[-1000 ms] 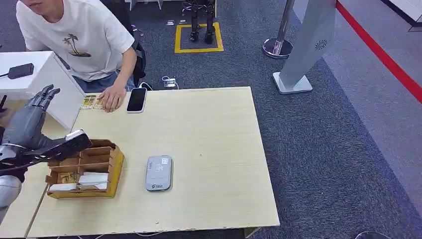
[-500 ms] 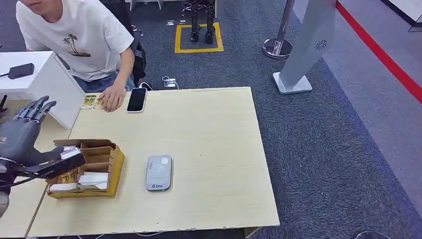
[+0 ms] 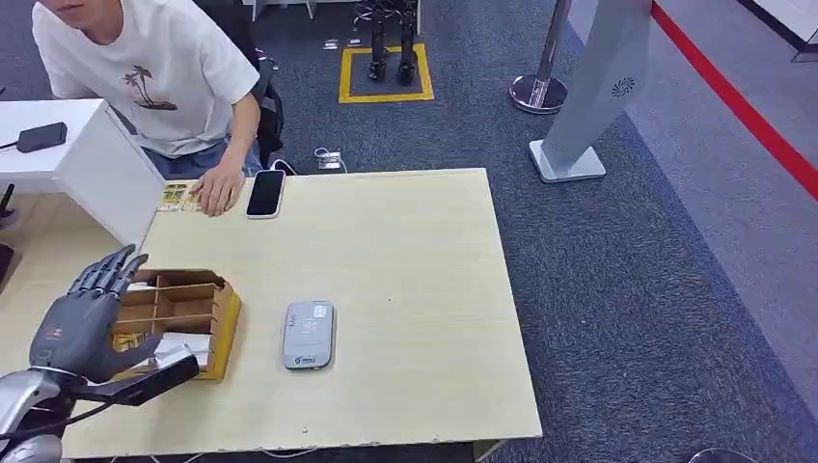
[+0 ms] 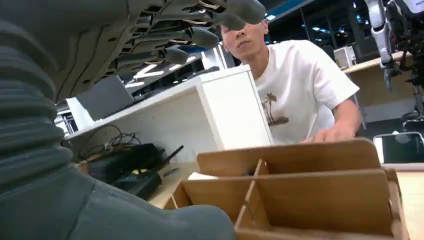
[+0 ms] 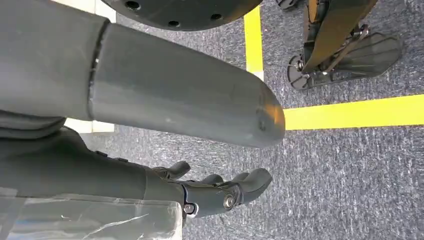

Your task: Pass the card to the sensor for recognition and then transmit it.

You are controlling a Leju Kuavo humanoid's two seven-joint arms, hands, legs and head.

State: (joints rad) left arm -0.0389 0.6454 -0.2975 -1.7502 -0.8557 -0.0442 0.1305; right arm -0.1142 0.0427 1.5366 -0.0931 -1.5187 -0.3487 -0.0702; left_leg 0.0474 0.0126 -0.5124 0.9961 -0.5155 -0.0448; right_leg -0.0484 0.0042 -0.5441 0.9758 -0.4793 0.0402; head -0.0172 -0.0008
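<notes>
Currently, status as follows.
Left robot hand (image 3: pixel 85 323): released, fingers spread, holding nothing, above the 9 o'clock edge of the card box (image 3: pixel 217 323).
Cards (image 3: pixel 178 344): white, lying in the box's near compartments, just beside the hand at its 3 o'clock.
Sensor (image 3: pixel 309 335): grey, flat on the tabletop (image 3: pixel 405 289), at 3 o'clock from the box.
Right robot hand (image 5: pixel 220 192): fingers extended, nothing held, over the carpet.

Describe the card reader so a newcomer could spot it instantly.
On the light wooden table, look near the front edge, just right of the brown divided cardboard box. The sensor is a flat grey rounded-rectangle pad lying alone; unlike the black phone at the far edge, it is pale and matte.
</notes>
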